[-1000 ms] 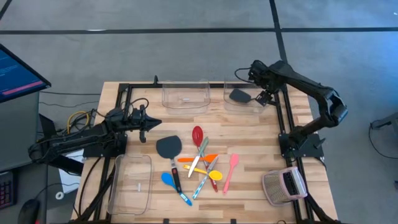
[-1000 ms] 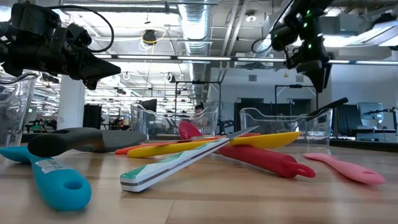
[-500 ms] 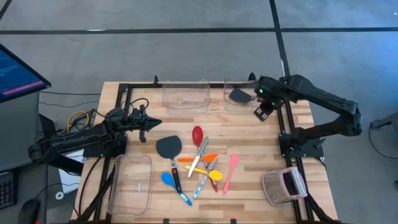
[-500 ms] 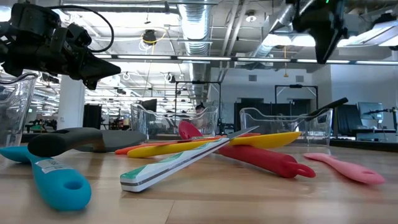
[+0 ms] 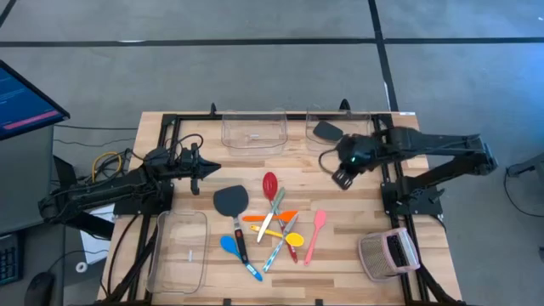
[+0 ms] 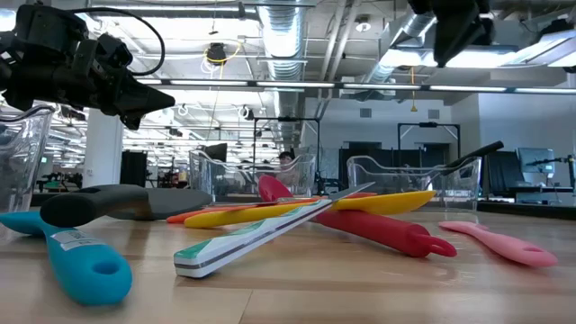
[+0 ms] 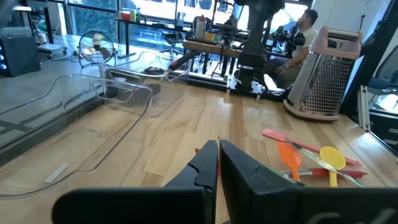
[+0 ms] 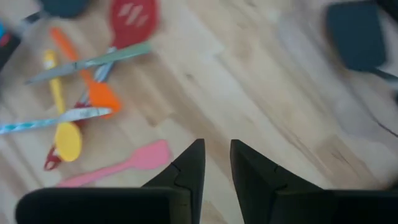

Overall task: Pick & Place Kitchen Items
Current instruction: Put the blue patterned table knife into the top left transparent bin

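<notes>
Right gripper [image 5: 341,178], fingers slightly apart and empty, is hovering high over bare table right of the utensils; left gripper [image 5: 198,169], fingers together, is waiting opposite.

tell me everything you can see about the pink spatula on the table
The pink spatula is one solid-coloured piece, matte like silicone or plastic, with a narrow handle widening into a small flat blade. It lies flat on the wooden table, at the right edge of the pile of utensils, running slantwise with its blade toward the far side. It appears to lie apart from the others; the yellow spoon is its nearest neighbour. In the low view it shows at the right. No gripper touches it.
</notes>
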